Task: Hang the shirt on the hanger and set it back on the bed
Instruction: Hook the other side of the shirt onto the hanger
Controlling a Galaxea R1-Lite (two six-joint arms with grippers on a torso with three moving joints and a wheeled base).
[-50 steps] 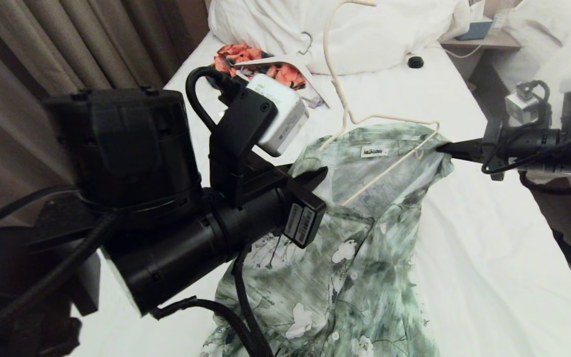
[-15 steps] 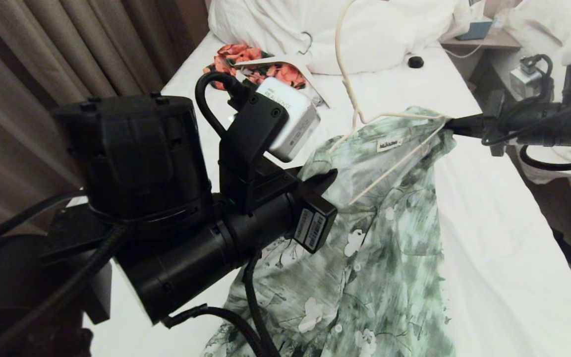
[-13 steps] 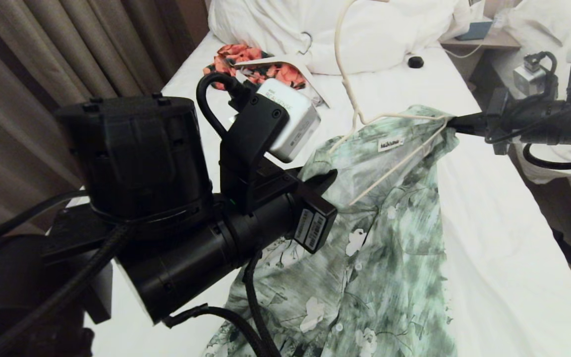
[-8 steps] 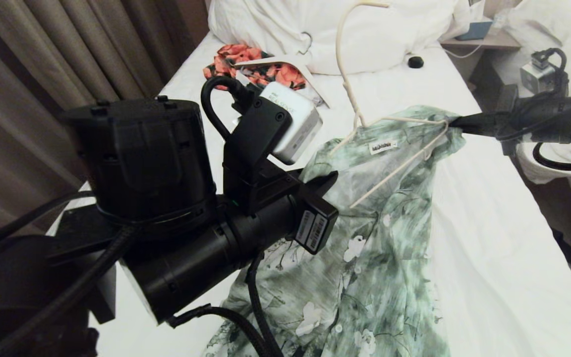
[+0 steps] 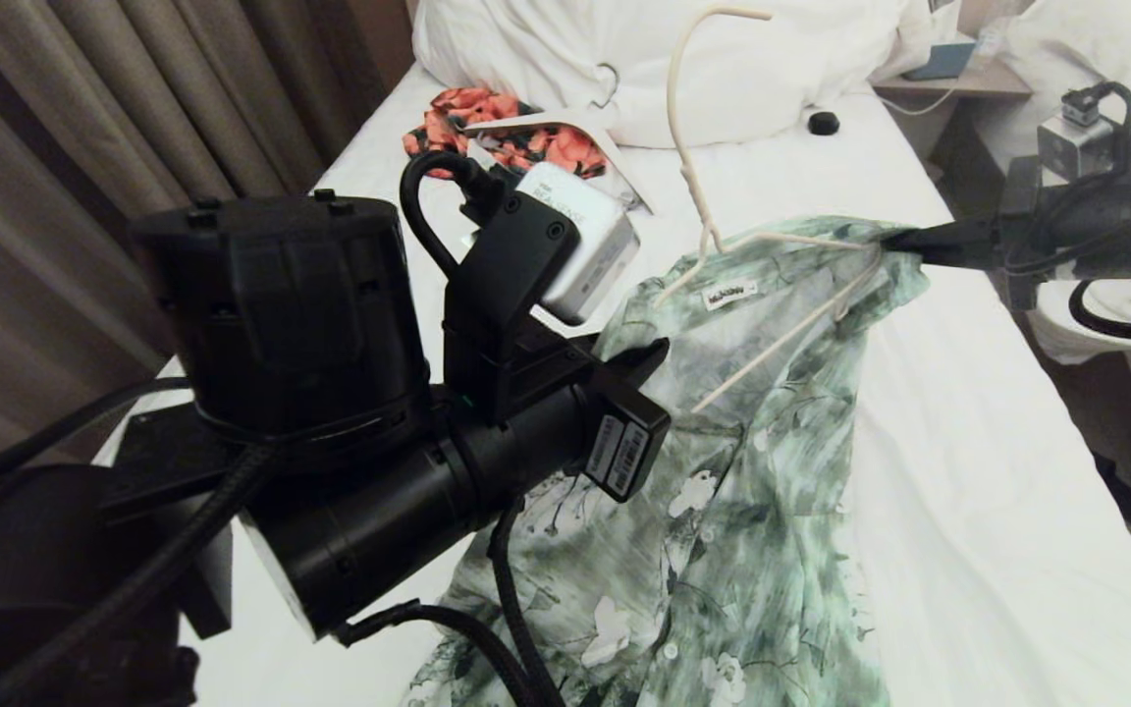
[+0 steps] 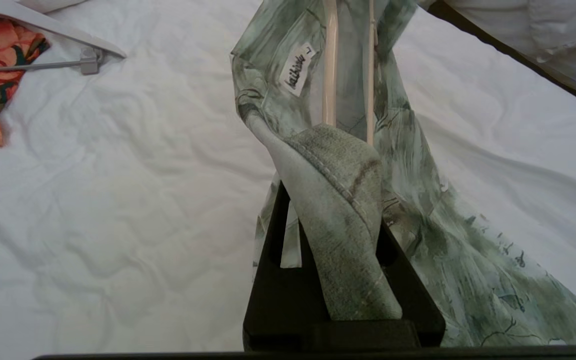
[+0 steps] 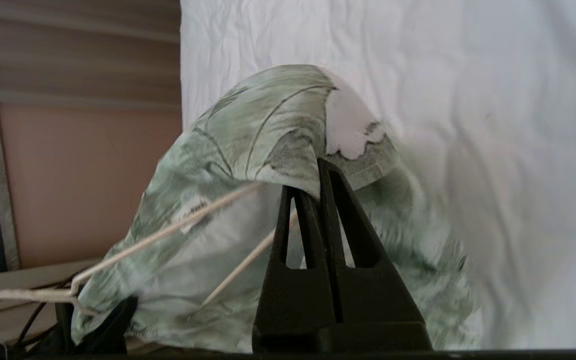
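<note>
The shirt (image 5: 723,471) hangs spread between the two arms above the bed (image 5: 968,442), its tail trailing down to the sheet, its label facing up; the hanger (image 5: 772,295) sits inside the neck, its wire running through the shoulders and its hook standing up toward the pillows (image 5: 742,69). The left pincer (image 6: 335,200) is pressed together on a fold of cloth at one shoulder; the right pincer (image 7: 318,185) is pinched shut on the cloth at the other shoulder, just where the wire's end lies. The shirt looks thin, light and limp; it will likely sag and slide off the smooth wire if one side drops, so it is best held at the shoulder seams, or by the hanger's neck once seated. Near the pillows lie an orange garment (image 5: 516,123) and a white hanger (image 5: 565,128) on top of it.
</note>
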